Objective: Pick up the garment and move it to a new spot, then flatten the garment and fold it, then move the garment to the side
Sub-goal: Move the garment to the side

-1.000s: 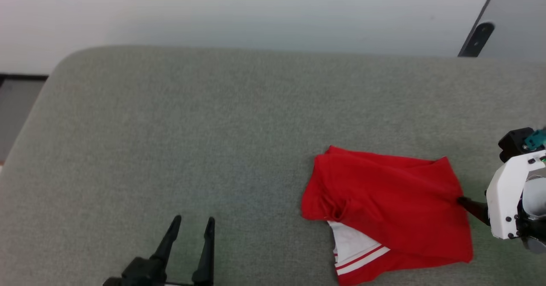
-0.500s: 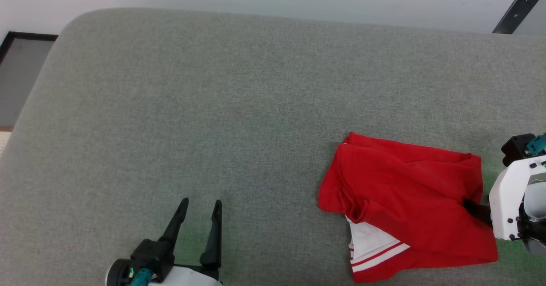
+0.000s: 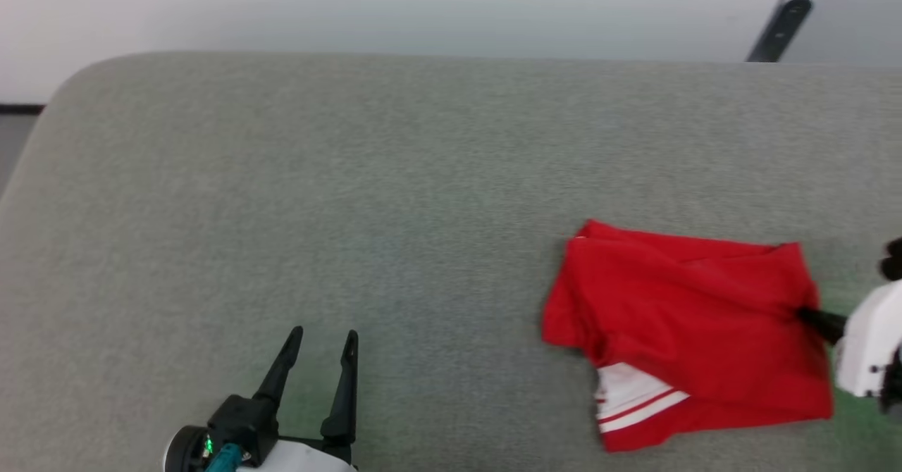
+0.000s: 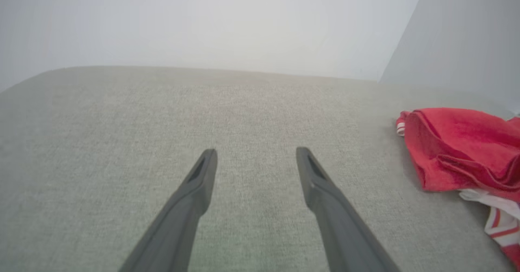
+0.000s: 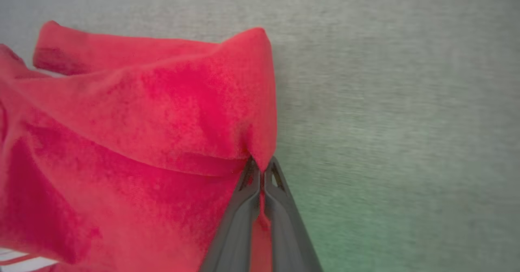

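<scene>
Red cloth is pinched tight between the two dark fingers of my right gripper (image 5: 260, 167), low in the middle of the right wrist view. I have only a small bit of the edge of the garment (image 5: 142, 113). So I think I should lift slowly and not yank, or the cloth may slip out.

The rest of the garment lies bunched on the grey tabletop (image 3: 352, 176), at the lower right of the head view. A white striped sleeve (image 3: 634, 396) pokes out at the bottom. I think I should lift high enough that the sleeve does not drag, then carry the garment toward the bare middle.

My left gripper (image 3: 320, 338) is at the lower left of the head view. It is wide open, holds nothing, and is well apart from the garment. It can be ready to help pull the shirt flat.
</scene>
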Robot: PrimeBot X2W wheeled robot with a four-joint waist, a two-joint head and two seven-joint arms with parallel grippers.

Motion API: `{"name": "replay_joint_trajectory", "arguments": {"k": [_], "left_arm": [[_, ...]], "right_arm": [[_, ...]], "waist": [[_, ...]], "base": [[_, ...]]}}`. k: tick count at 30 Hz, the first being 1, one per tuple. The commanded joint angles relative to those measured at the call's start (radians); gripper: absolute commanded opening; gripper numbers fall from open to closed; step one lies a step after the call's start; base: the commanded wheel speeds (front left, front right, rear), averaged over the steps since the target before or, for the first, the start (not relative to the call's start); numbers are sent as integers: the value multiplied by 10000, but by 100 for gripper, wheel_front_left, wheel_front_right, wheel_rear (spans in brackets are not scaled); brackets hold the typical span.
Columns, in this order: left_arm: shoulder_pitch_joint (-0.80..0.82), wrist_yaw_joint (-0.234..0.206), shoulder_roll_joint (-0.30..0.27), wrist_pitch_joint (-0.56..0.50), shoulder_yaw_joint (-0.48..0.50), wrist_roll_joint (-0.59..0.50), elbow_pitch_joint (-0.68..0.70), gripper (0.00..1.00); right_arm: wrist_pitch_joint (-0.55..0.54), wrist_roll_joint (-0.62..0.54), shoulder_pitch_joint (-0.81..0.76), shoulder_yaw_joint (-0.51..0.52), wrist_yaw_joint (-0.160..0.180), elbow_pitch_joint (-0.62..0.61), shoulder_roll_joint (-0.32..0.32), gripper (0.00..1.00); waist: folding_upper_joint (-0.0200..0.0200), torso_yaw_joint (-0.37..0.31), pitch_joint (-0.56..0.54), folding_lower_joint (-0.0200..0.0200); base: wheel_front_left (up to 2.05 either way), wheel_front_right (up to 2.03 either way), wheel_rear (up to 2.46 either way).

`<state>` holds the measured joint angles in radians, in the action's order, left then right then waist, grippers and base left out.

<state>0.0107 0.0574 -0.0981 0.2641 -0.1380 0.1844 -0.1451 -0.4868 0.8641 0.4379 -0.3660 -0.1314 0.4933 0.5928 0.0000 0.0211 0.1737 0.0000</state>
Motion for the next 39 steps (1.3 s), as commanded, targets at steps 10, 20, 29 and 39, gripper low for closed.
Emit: {"name": "replay_joint_trajectory", "arguments": {"k": [10,20,29,39], "left_arm": [[266,52,-137,-7,130,-198,129,100],[775,91,-441,-7,218,-407,313,100],[1351,-18,-729,-51,131,-655,743,100],[1568,-199,-1033,-379,88,-914,1613,100]], "right_arm": [[1079,197,-40,906,15,462,1012,0],[1605,-441,1075,1453,14,1284,1388,0],[2923,-1666,2733,1903,14,3163,1567,0],[4047,-3014,3912,1921,14,5599,979,0]], "waist": [[0,-1674,140,0],[0,-2222,984,0],[0,-2130,1916,0],[0,-2003,2463,0]], "base": [[0,0,0],[0,0,0],[0,0,0],[0,0,0]]}}
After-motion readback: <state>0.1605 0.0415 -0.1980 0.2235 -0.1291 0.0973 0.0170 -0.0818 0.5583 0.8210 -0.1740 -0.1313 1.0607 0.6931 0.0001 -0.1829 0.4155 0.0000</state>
